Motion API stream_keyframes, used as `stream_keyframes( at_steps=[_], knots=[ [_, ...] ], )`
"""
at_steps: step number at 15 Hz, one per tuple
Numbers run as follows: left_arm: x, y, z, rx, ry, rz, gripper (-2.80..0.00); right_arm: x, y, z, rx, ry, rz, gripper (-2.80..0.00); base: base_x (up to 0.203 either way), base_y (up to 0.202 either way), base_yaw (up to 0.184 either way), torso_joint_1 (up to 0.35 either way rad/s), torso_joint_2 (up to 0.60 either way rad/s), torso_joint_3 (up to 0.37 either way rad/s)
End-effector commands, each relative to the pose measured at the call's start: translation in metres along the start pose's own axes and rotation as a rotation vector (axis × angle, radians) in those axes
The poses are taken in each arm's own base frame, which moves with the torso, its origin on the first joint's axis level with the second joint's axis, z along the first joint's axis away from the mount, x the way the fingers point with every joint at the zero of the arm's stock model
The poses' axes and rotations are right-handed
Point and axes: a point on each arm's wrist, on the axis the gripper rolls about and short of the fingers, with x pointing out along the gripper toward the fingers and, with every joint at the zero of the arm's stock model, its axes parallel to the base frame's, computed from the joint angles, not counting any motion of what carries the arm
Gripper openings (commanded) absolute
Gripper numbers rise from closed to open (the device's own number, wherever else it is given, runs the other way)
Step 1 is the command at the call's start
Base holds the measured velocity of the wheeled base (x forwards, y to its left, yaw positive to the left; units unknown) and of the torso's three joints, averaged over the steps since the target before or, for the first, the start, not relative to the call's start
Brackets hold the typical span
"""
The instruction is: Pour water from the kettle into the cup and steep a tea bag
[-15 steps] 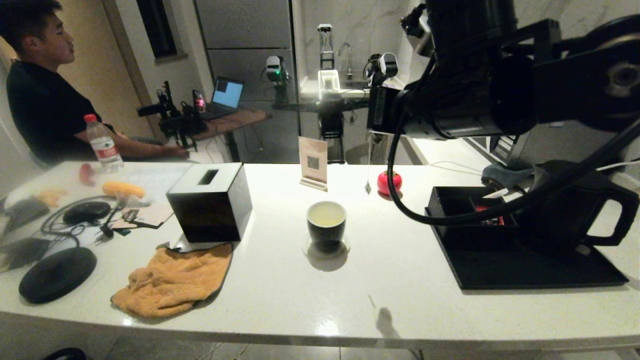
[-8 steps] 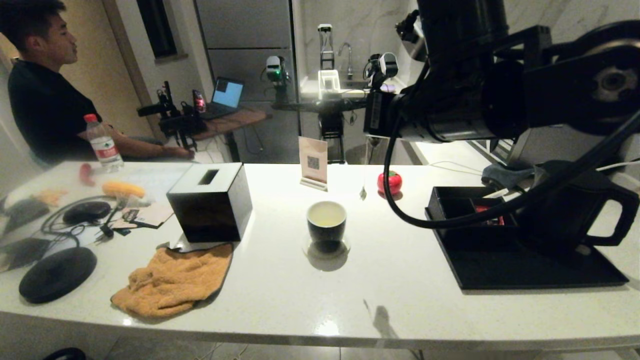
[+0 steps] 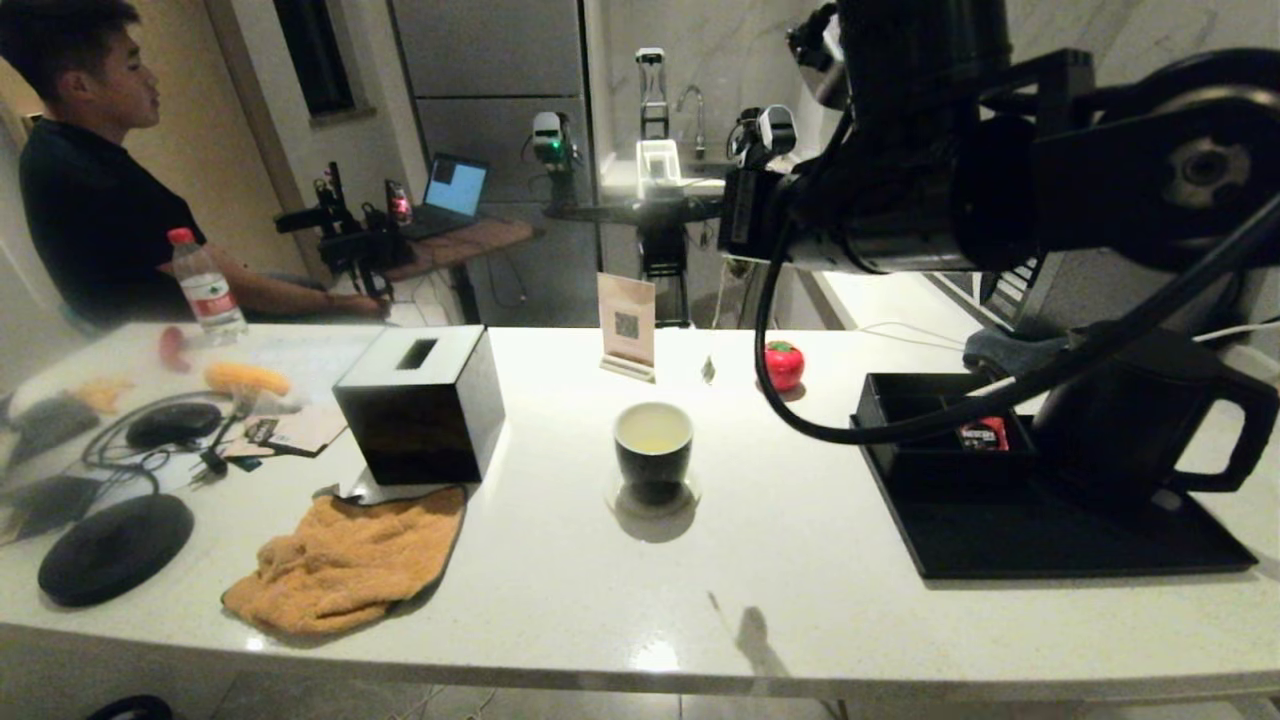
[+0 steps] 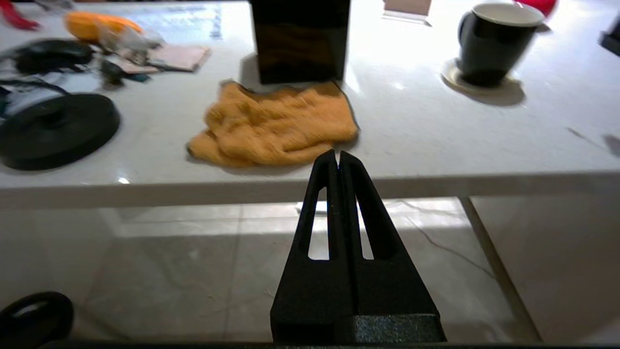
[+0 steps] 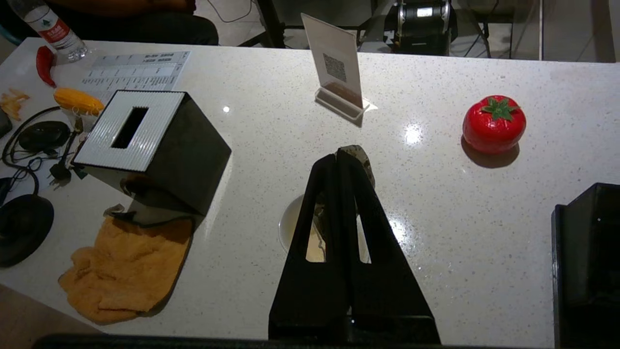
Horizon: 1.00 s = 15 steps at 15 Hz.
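The cup (image 3: 652,445) stands on a small coaster at the table's middle, holding pale liquid. High above and slightly right of it, my right gripper (image 3: 738,266) is shut on a thin string from which the tea bag (image 3: 708,370) dangles behind and right of the cup's rim, clear of the table. In the right wrist view the gripper (image 5: 337,154) is closed, the tea bag (image 5: 364,160) peeks past its tips and the cup (image 5: 293,228) lies below. The kettle (image 3: 1140,430) sits upright at the right. My left gripper (image 4: 337,156) is shut and empty, below the table's front edge.
The kettle rests on a black tray (image 3: 1050,540) with a red sachet (image 3: 983,433) in a compartment. A black tissue box (image 3: 420,400), orange cloth (image 3: 340,560), card stand (image 3: 627,325), red tomato figure (image 3: 783,365) and black disc (image 3: 115,548) lie around. A person sits far left.
My right gripper has moved left with the hanging tea bag, bringing it closer to the cup and slightly higher. The red sachet in the tray has stayed in sight.
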Motion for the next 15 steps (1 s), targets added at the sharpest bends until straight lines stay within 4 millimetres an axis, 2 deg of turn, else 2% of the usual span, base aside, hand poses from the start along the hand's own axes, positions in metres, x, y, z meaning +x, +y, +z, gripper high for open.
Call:
stream_keyframes(
  at_steps=[1, 4, 10, 15],
  knots=[
    [-0.002, -0.001, 0.003, -0.001, 0.002, -0.020, -2.80, 0.002, 0.001, -0.001, -0.007, 0.002, 0.000, -2.80, 0.000, 0.000, 0.000, 0.000, 0.00, 0.000],
    [-0.004, -0.001, 0.015, 0.000, -0.011, -0.025, -2.80, 0.000, 0.007, -0.004, -0.015, 0.007, 0.017, -2.80, 0.000, 0.000, 0.000, 0.000, 0.00, 0.000],
    [0.006, -0.002, 0.049, -0.007, 0.050, -0.087, -2.80, 0.000, 0.023, -0.013, -0.032, 0.022, 0.053, -2.80, 0.000, 0.000, 0.000, 0.000, 0.00, 0.000],
    [0.020, -0.002, 0.061, -0.022, 0.133, -0.137, -2.80, 0.004, 0.025, -0.014, -0.043, 0.015, 0.053, -2.80, 0.000, 0.000, 0.000, 0.000, 0.00, 0.000]
  ],
)
